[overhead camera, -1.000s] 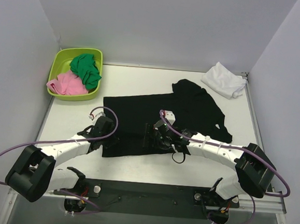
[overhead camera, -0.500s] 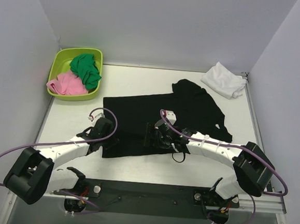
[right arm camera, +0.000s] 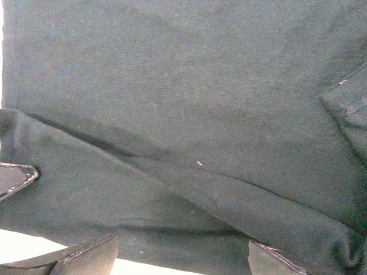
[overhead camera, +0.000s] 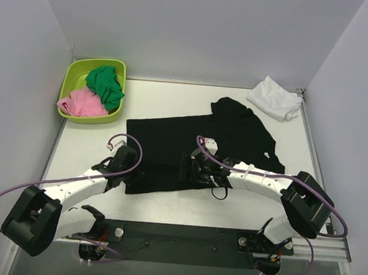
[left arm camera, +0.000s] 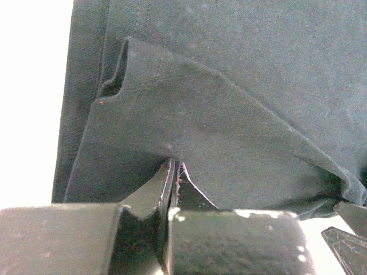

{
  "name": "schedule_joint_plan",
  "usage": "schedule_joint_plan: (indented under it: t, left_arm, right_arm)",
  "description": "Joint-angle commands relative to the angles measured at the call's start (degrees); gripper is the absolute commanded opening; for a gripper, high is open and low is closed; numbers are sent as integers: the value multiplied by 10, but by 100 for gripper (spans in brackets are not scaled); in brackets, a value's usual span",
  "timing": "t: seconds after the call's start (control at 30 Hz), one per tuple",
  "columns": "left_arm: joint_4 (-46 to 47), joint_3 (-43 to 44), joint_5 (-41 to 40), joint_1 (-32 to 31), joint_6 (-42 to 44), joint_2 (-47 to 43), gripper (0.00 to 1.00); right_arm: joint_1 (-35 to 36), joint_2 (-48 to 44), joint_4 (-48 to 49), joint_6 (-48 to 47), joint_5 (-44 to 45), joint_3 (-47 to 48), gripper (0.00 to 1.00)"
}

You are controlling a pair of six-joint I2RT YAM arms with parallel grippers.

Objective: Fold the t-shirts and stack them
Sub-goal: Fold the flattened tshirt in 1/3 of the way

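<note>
A large black t-shirt (overhead camera: 171,136) lies spread across the middle of the table, its small white neck label (overhead camera: 268,155) at the right. My left gripper (overhead camera: 132,170) sits at the shirt's near left corner. In the left wrist view this gripper (left arm camera: 174,167) is shut, pinching a raised fold of the black t-shirt (left arm camera: 229,86). My right gripper (overhead camera: 189,170) hovers over the near hem with its fingers wide apart. In the right wrist view this gripper (right arm camera: 180,258) is open, with the black t-shirt (right arm camera: 183,86) lying between its fingertips. A folded white t-shirt (overhead camera: 275,98) rests at the back right corner.
A lime-green tub (overhead camera: 66,85) at the back left holds a green cloth (overhead camera: 105,83) and a pink cloth (overhead camera: 81,104). White walls close in the table on three sides. Both arm bases stand at the near edge.
The left arm has drawn back slightly toward the near left, with the shirt corner still pinched. The right gripper has barely moved.
</note>
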Motion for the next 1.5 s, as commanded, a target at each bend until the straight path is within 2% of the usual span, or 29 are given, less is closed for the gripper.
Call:
schedule_joint_plan:
  t: [0.0, 0.4, 1.13, 1.47]
  left_arm:
    - [-19, -5, -12, -2, 2, -15, 0]
    - [-37, -14, -20, -2, 4, -42, 0]
    - [-48, -22, -28, 1, 15, -55, 0]
    - [-87, -12, -37, 5, 30, -81, 0]
  right_arm:
    - [-11, 14, 3, -8, 4, -5, 100]
    - [-85, 67, 12, -60, -4, 41, 100]
    - [-101, 227, -54, -120, -40, 267, 100]
    - [-153, 266, -122, -181, -26, 396, 100]
